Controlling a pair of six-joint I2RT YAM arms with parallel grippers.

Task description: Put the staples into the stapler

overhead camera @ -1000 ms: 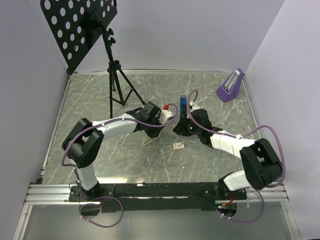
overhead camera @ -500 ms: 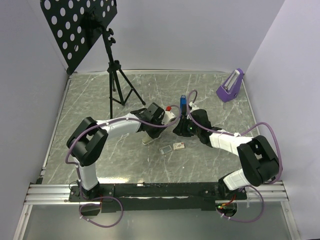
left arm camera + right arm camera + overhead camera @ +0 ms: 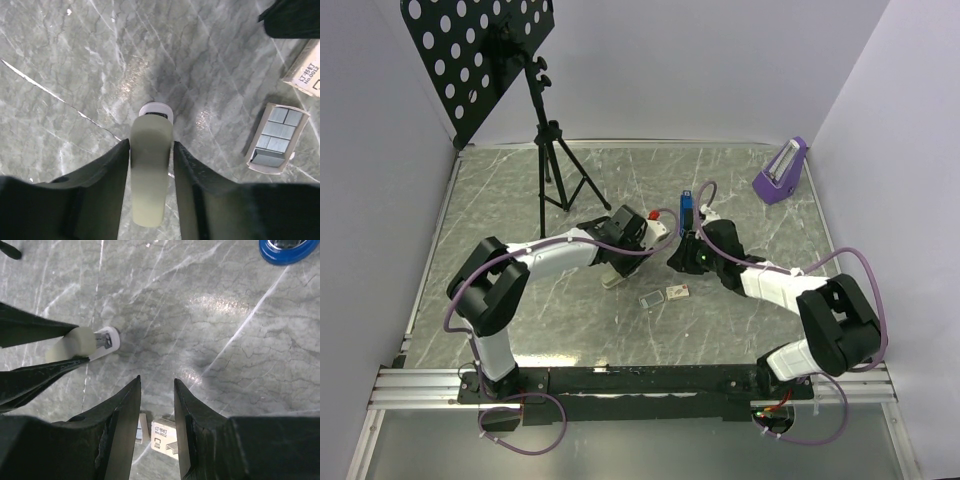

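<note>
Left claw (image 3: 151,144) low, reaching right; right claw (image 3: 156,380) low, parted, facing it.

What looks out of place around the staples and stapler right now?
Nothing looks spilled or damaged. The grey tray lies on the table just beside the box, slightly askew to it, with its staple blocks seated inside. The pale stapler sits between the jaws of the left gripper, white tip toward the table.

Pale printed box (image 3: 306,67) and grey tray (image 3: 276,137) flat, seemingly just apart.
</note>
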